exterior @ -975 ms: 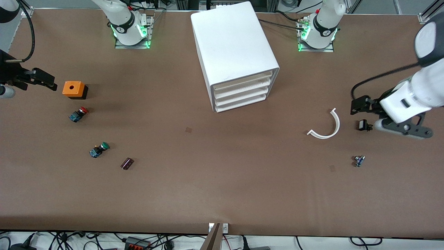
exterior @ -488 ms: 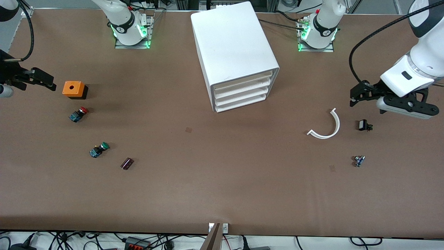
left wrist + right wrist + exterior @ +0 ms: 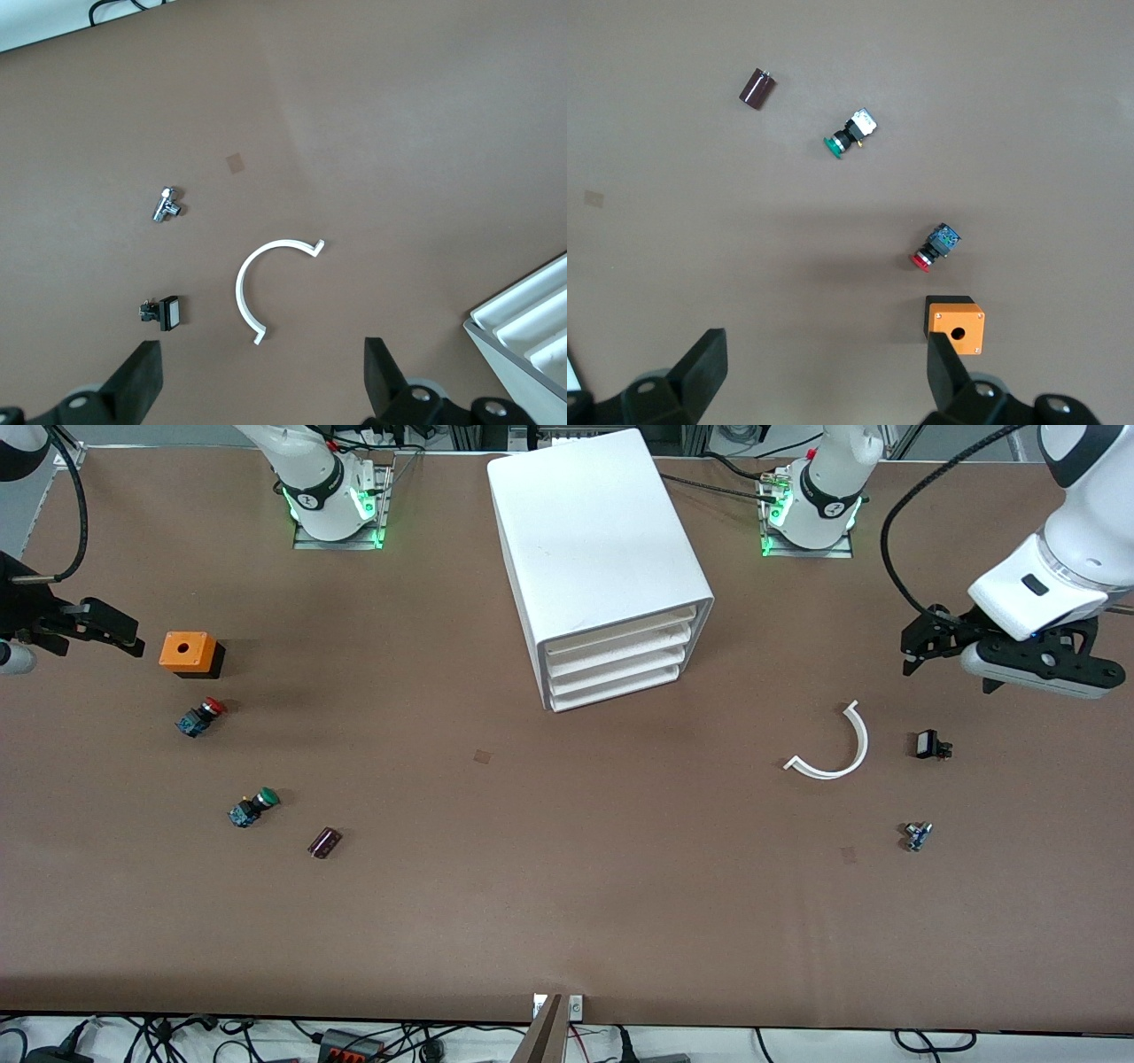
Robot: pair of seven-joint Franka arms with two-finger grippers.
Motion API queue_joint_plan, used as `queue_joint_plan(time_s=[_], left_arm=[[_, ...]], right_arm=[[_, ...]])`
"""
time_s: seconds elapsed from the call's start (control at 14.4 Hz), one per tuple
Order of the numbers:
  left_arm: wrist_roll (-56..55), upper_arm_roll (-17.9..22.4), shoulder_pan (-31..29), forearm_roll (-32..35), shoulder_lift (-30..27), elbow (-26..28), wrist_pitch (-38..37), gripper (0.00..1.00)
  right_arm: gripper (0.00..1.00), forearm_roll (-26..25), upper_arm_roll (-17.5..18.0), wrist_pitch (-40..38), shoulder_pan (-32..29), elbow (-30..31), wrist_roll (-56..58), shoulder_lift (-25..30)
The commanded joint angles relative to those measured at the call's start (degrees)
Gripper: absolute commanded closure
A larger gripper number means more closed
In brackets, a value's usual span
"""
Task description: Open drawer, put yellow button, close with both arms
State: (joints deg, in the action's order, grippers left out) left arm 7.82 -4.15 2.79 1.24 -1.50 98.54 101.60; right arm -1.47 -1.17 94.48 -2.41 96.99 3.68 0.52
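Note:
The white cabinet (image 3: pixel 594 540) stands at the middle of the table, near the arm bases. Its top drawer (image 3: pixel 620 633) is shut, like the three below it. A corner of the cabinet shows in the left wrist view (image 3: pixel 532 328). The yellow button, the orange box, shows in the front and right wrist views. My left gripper (image 3: pixel 914 654) is open and empty, up over the table at the left arm's end, its own view (image 3: pixel 261 390) looking down on the white arc. My right gripper (image 3: pixel 113 631) is open and empty beside the orange box (image 3: pixel 188 653), as its own view (image 3: pixel 824 381) shows.
A white curved strip (image 3: pixel 833 748), a small black switch (image 3: pixel 928 744) and a metal fitting (image 3: pixel 917 835) lie at the left arm's end. A red-capped switch (image 3: pixel 200 717), a green-capped switch (image 3: pixel 252 808) and a dark cylinder (image 3: pixel 324 842) lie at the right arm's end.
My left arm has lifted and drawn back from the small black switch toward its base, gripper still open. The right gripper has hardly moved.

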Motion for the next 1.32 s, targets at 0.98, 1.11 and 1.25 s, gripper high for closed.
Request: queue_joint_plan(time_s=[0.98, 1.11, 1.25], left_arm=[[0.5, -1.0, -1.4, 0.6, -0.7, 0.0, -0.4, 0.00], [0.5, -1.0, -1.3, 0.6, -0.7, 0.0, -0.5, 0.00], [0.4, -1.0, -1.3, 0.6, -0.4, -0.1, -0.4, 0.00]], right_arm=[[0.00, -0.6, 0.3, -0.2, -0.2, 1.7, 0.9, 1.5], [0.00, -0.6, 0.3, -0.1, -0.2, 1.7, 0.8, 1.4], [0.00, -0.6, 0.4, -0.1, -0.2, 1.7, 0.9, 1.4]])
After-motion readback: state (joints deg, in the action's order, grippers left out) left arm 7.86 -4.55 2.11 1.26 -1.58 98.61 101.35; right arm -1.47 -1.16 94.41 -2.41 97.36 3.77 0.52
